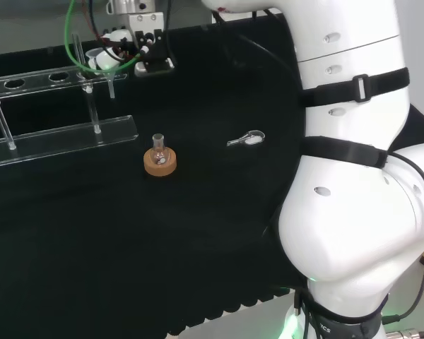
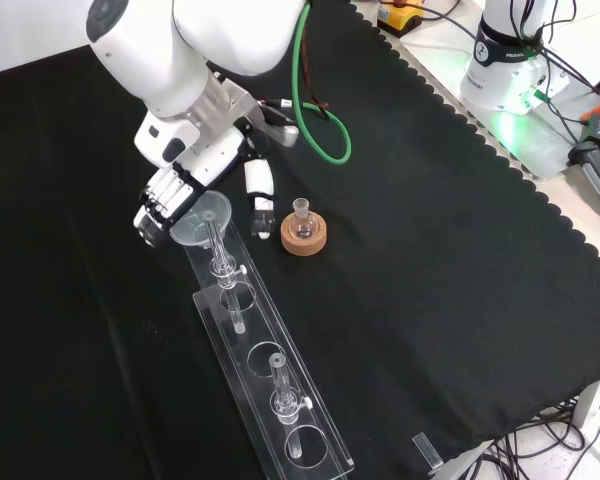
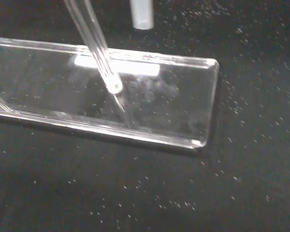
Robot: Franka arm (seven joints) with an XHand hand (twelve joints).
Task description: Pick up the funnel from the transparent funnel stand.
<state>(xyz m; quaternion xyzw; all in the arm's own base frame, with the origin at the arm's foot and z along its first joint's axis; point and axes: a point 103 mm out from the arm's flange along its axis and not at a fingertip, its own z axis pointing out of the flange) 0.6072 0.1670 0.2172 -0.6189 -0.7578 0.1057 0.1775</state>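
The hand [image 2: 170, 200] is at the far end of the clear funnel stand [image 2: 280, 420] in the front view, with its fingers [image 2: 152, 222] curled at the rim of the funnel [image 2: 202, 218]. They seem to be closed on the funnel's wide mouth, though the clear plastic makes the contact hard to judge. The funnel's stem [image 3: 94, 46] runs down from the fingers through the stand's end hole, and its tip hangs well above the stand's base plate [image 3: 183, 116]. In the head view, the funnel [image 1: 109, 68] sits under the fingers at the right end of the stand [image 1: 56, 138]. A small flask on a cork ring [image 2: 304, 237] stands on the black worktop [image 2: 430, 280] just beside the thumb side of the hand. Farther from the fingers in the head view, a small clear glass piece lies on the cloth.
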